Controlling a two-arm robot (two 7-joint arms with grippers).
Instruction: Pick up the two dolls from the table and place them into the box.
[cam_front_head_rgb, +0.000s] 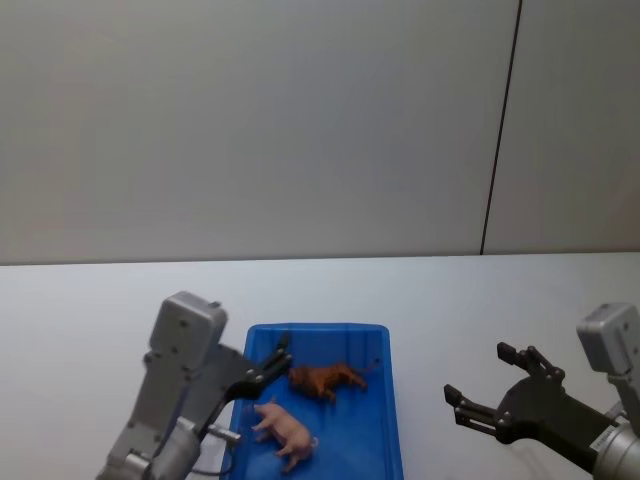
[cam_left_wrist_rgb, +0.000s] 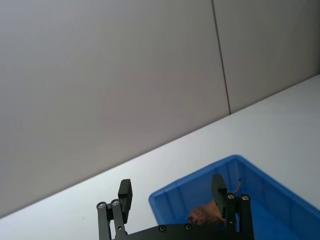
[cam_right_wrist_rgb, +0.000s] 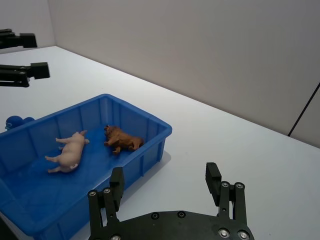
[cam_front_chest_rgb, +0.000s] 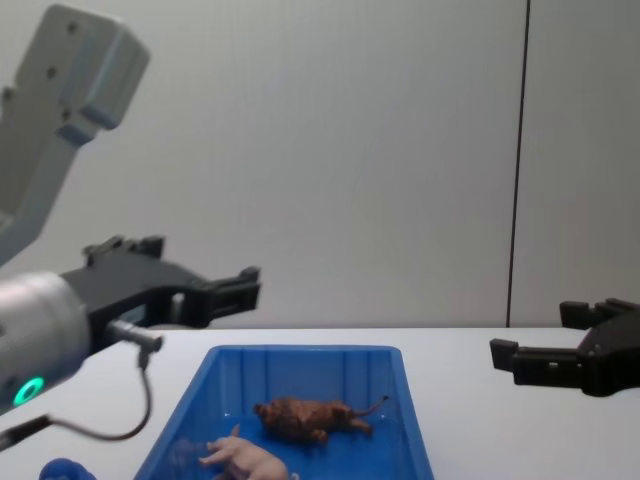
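In the head view we find two dolls inside the box (cam_front_head_rgb: 316, 327), which stands at the near edge of the table (cam_front_head_rgb: 90, 300), about midway along it. The lion (cam_front_head_rgb: 325, 380) lies toward the box's far end, its long axis across the width and its thin tail toward the right wall. The pig (cam_front_head_rgb: 285, 430) lies on its side nearer the near end, slanting. The left gripper (cam_front_head_rgb: 275, 362) hangs over the box's left rim with its fingers apart and nothing between them. The lion is just ahead of its tips. The right gripper (cam_front_head_rgb: 478, 372) hovers over bare table to the right of the box, well apart from both toys, likewise spread and empty.

In the left wrist view we look between the open fingers at the box's far corner, and the lion's shaggy brown mane shows beside one of them.

The right wrist view gives us the materials: glossy blue plastic with ribbed inner walls and a thick rim, a smooth pale pink pig, and a rougher, darker lion. A small blue rounded object (cam_right_wrist_rgb: 12, 122) sits on the table outside the box's left wall.

In the chest view both grippers hang above rim height.

We judge the placing not yet done. The left arm is the nearer one, and it next moves left and down toward the blue object.
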